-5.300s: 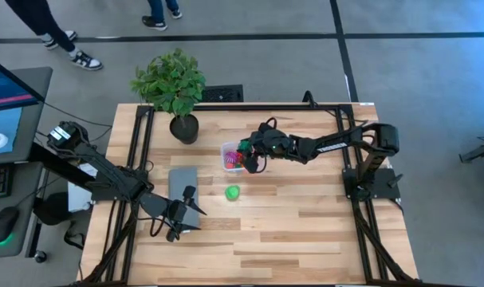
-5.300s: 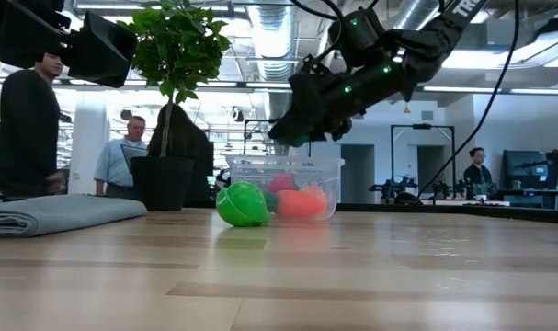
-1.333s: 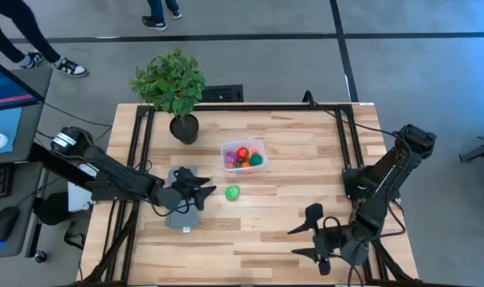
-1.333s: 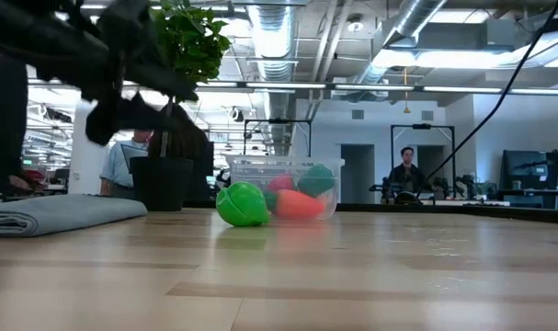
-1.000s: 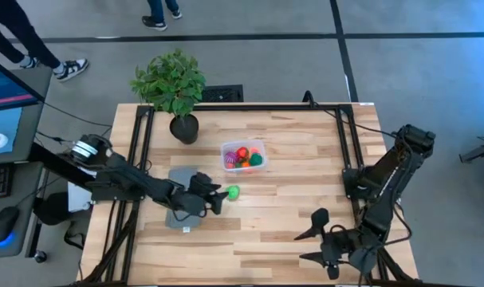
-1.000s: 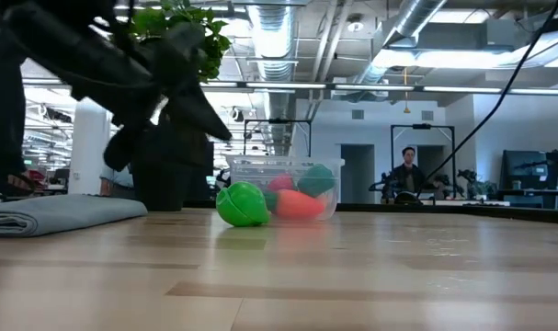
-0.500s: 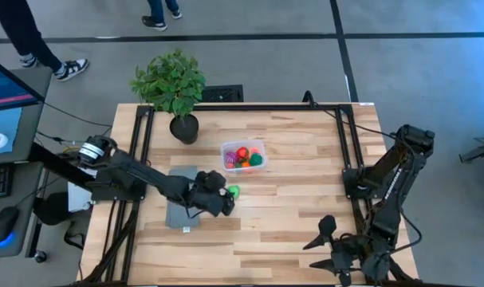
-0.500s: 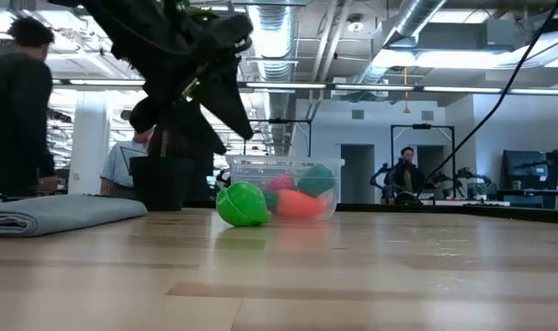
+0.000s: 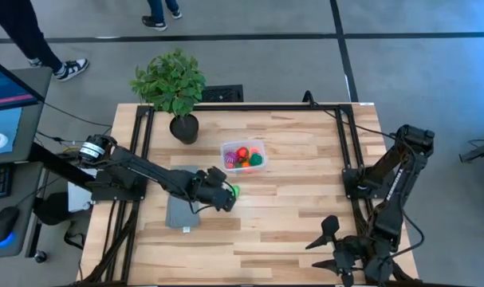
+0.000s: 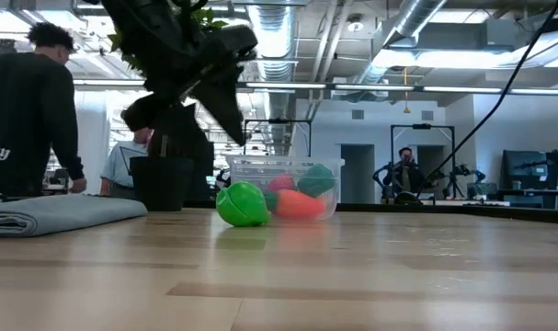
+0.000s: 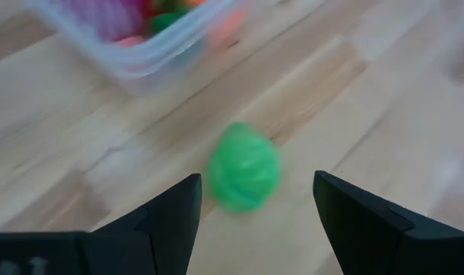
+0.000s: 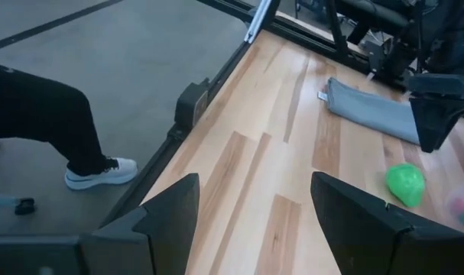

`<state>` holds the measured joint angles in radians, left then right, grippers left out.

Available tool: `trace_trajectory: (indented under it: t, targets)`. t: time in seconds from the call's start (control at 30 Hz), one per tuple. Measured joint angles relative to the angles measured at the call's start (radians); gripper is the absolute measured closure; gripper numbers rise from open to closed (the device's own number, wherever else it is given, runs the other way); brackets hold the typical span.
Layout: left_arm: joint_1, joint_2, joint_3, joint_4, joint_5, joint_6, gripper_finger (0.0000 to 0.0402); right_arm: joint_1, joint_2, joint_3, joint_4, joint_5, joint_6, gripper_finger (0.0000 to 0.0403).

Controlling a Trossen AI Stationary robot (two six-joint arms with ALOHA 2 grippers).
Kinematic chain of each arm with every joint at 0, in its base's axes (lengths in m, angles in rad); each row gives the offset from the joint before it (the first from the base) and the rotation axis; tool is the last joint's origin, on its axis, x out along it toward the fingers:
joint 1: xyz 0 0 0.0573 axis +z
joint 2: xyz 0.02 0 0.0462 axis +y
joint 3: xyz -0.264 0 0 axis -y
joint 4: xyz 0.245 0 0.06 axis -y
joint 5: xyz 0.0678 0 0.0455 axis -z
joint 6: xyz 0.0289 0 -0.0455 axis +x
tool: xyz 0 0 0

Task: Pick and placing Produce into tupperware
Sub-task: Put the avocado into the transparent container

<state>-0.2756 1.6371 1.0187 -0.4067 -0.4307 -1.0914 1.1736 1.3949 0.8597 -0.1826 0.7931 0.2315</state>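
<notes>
A bright green toy fruit [image 11: 244, 166] lies on the wooden table, just in front of the tupperware [image 9: 243, 156], a clear tub holding several red, orange, pink and green pieces of produce. My left gripper [image 9: 228, 198] hovers open above the green toy. Its fingers point down at a slant, one on either side of the toy, and touch nothing. In the low view the green toy [image 10: 242, 204] rests on the table a little way in front of the tupperware. My right gripper [image 9: 328, 243] waits open near the table's near right corner.
A folded grey cloth [image 9: 176, 210] lies under my left arm, to the left of the toy. A potted plant [image 9: 171, 84] stands at the far left. People stand in the room beyond the table. Bare wood stretches between the toy and my right arm.
My left gripper has travelled from over the grey cloth toward the table's right to the green toy, sinking and tipping its fingers downward. My right gripper has swung a long way toward the near right corner. The toy and the tub have stayed in place.
</notes>
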Motion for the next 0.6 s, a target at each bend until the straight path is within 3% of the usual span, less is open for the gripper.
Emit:
trace_trajectory:
  t: [0.23,0.37,0.5,0.6]
  targets:
    - [-0.001,0.000,0.001,0.204,0.178,0.223,0.0167,0.000,0.000,0.000,-0.001,0.001,-0.001,0.0127]
    - [0.004,0.000,0.001,0.302,0.192,0.287,0.0177,0.000,0.000,0.000,-0.001,0.001,-0.001,0.0127]
    - [0.010,-0.001,0.000,0.356,0.308,0.353,0.0186,0.000,0.000,0.000,-0.001,0.001,0.002,0.0127]
    - [-0.001,-0.001,0.000,0.395,0.322,0.385,0.0188,0.000,0.000,0.000,-0.001,0.001,0.003,0.0127]
